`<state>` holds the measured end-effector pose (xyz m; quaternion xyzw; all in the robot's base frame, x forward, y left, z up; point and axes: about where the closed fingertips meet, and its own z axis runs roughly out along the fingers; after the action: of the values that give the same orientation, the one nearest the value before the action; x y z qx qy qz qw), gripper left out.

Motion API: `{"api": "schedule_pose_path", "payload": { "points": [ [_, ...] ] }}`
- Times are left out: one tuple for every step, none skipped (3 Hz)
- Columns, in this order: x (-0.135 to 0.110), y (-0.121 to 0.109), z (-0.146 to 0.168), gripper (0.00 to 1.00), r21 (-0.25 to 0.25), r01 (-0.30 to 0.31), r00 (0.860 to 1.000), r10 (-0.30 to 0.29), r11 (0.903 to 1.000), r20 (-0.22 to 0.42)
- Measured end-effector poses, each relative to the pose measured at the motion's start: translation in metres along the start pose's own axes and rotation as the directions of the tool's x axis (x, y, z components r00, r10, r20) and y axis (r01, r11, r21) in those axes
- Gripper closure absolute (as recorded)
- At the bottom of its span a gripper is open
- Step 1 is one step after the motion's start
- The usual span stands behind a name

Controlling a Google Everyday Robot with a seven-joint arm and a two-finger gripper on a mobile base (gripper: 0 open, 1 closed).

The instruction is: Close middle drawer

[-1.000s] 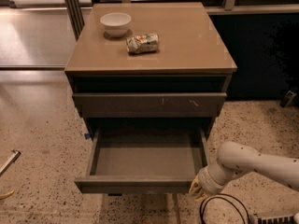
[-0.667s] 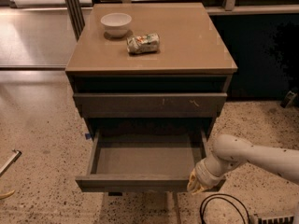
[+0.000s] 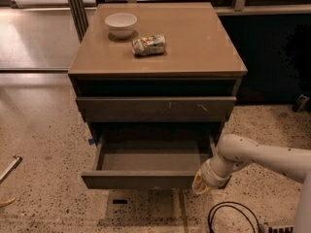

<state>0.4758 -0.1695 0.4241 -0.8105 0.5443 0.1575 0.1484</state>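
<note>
Middle drawer [image 3: 141, 180]: stands well out beneath the scratched upper front [image 3: 155, 108], grey inside showing.
My claw [image 3: 200, 184]: low, at the right end of that drawer's front, touching or just beside it; open or closed, I cannot tell.
Tabletop [image 3: 194, 42]: white bowl [image 3: 121, 23], crumpled can [image 3: 148, 44] near it.

Gripper [image 3: 202, 182] is sitting right at the front right corner of the middle drawer [image 3: 141, 180], covering that corner. Arm [image 3: 265, 157] is getting cut off by the right edge, black cable [image 3: 227, 204] by the bottom.
</note>
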Motion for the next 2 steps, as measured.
{"api": "schedule_pose_path", "payload": {
  "points": [
    [0.0, 0.0, 0.0, 1.0, 0.0, 0.0, 1.0, 0.0, 1.0, 0.0],
    [0.0014, -0.0036, -0.001, 1.0, 0.024, 0.002, 1.0, -0.003, 0.9997, 0.022]
  ]
}}
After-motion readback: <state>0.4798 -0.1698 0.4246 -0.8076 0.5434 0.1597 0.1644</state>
